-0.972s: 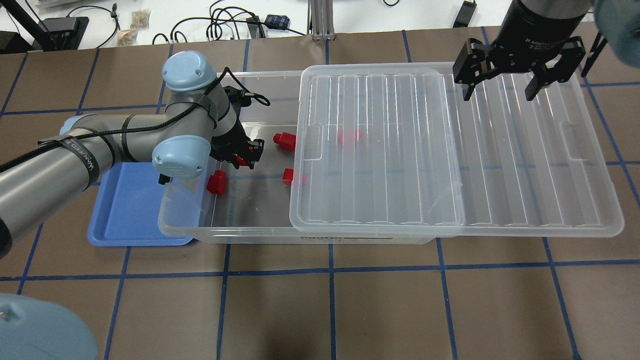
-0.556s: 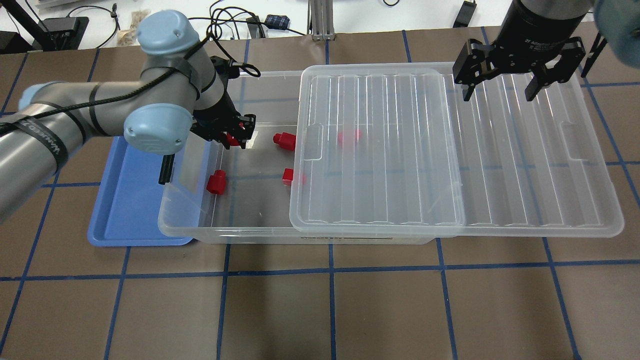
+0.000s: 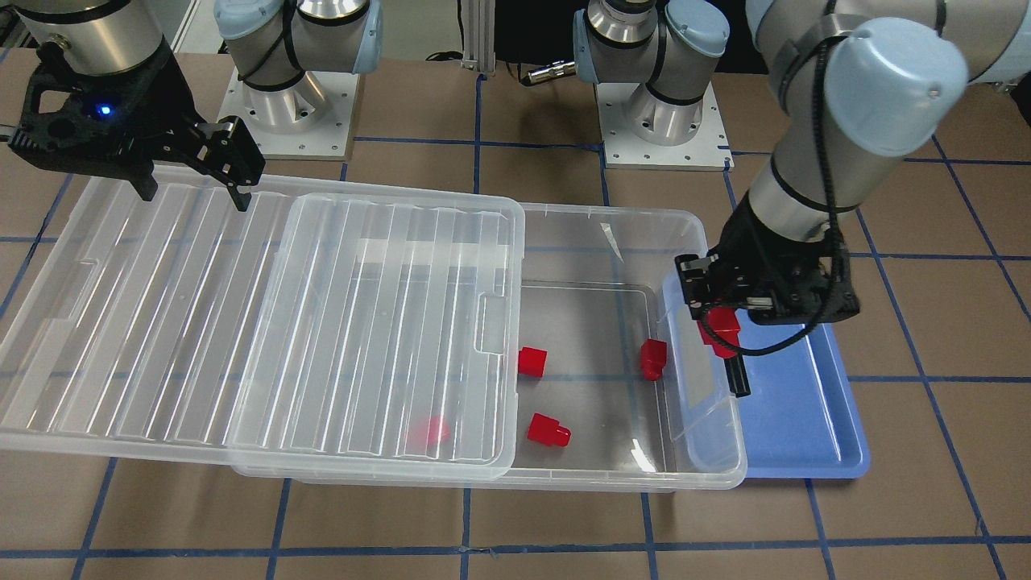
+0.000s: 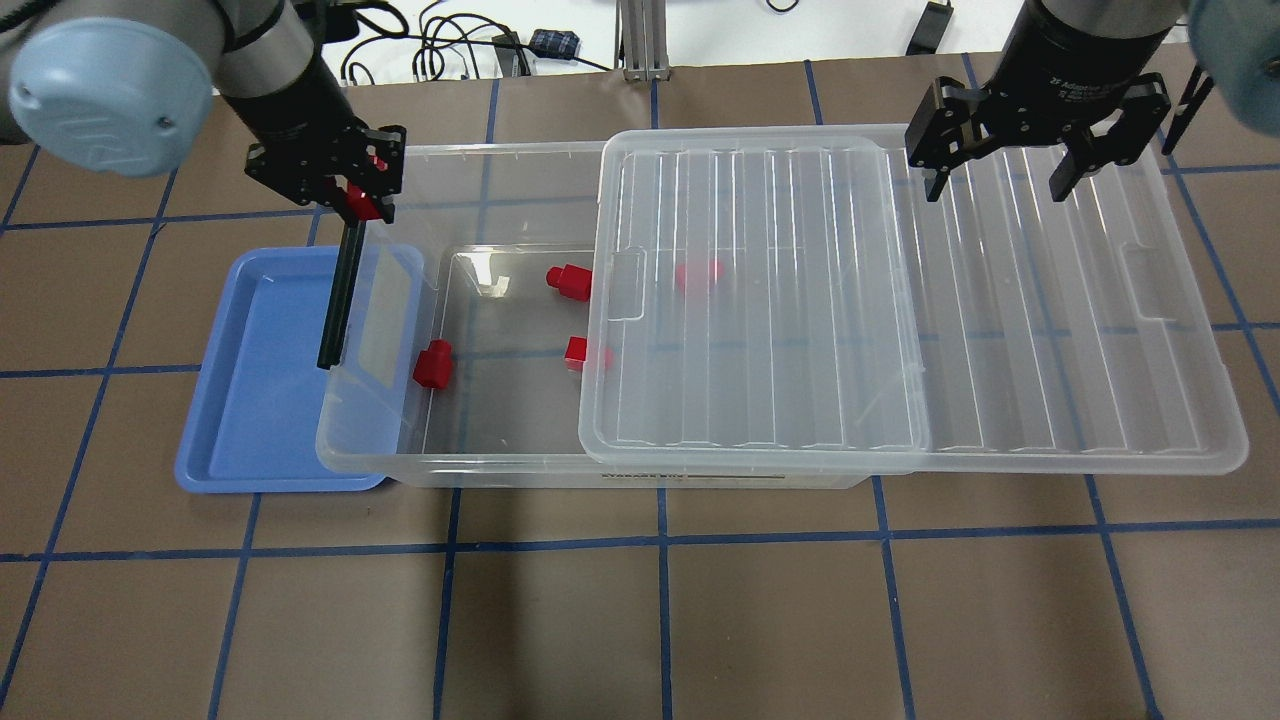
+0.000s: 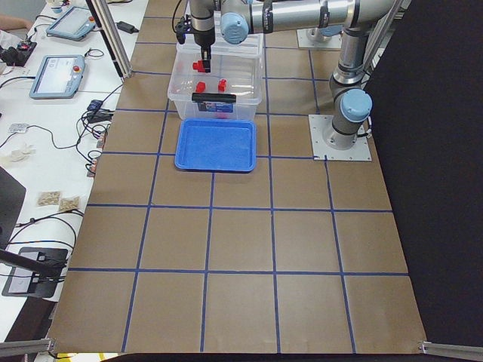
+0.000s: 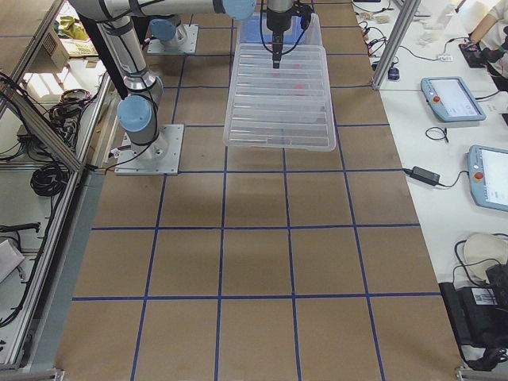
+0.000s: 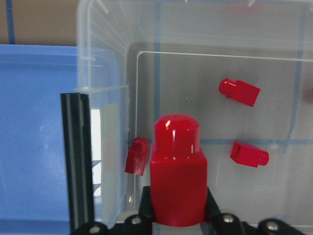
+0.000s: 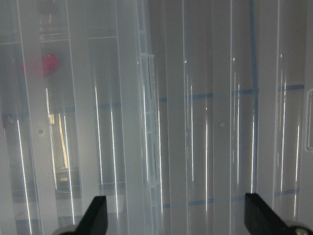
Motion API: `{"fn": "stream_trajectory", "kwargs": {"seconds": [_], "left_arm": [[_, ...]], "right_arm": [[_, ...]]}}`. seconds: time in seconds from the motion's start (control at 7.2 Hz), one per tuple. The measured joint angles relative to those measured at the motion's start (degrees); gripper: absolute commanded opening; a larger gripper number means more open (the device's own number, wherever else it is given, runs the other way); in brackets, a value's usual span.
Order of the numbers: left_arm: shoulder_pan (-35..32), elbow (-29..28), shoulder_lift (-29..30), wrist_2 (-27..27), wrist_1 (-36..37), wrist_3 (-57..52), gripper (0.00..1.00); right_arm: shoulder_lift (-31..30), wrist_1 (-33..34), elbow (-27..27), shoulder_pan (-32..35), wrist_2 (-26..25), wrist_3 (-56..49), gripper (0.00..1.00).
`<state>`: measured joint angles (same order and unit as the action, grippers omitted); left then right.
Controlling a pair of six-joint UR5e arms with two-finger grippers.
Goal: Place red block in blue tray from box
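My left gripper (image 4: 352, 198) is shut on a red block (image 4: 362, 203) and holds it raised over the handle end of the clear box (image 4: 500, 468), beside the blue tray (image 4: 255, 400). The wrist view shows the block (image 7: 177, 176) upright between the fingers, above the box's end wall. In the front view the block (image 3: 719, 329) hangs at the seam between box rim (image 3: 612, 219) and tray (image 3: 805, 419). Three more red blocks (image 4: 433, 363) (image 4: 568, 282) (image 4: 585, 353) lie in the open part of the box. My right gripper (image 4: 1000, 185) is open and empty above the lid (image 4: 1050, 330).
The ribbed lid (image 3: 161, 322) is slid aside, covering the box's right half and overhanging the table; another red block (image 4: 698, 274) shows blurred under it. The black bar handle (image 4: 338, 290) stands up at the box end next to the tray. Cables lie beyond the table's far edge.
My left gripper has risen out of the box with the red block and moved left and toward the far side, to the box's handle end. The right arm has not moved.
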<state>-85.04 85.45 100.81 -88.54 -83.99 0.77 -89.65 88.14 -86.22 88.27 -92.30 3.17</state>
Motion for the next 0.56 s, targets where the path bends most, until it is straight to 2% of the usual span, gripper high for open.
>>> {"fn": "stream_trajectory", "kwargs": {"seconds": [0.28, 0.56], "left_arm": [[7.4, 0.0, -0.1, 0.1, -2.2, -5.0, 0.0], [14.6, 1.6, 0.4, 0.0, -2.9, -16.3, 0.0]], "right_arm": [[0.0, 0.0, 0.0, 0.0, 0.0, 0.0, 1.0], [0.0, 0.0, 0.0, 0.0, 0.0, -0.1, 1.0]]}}
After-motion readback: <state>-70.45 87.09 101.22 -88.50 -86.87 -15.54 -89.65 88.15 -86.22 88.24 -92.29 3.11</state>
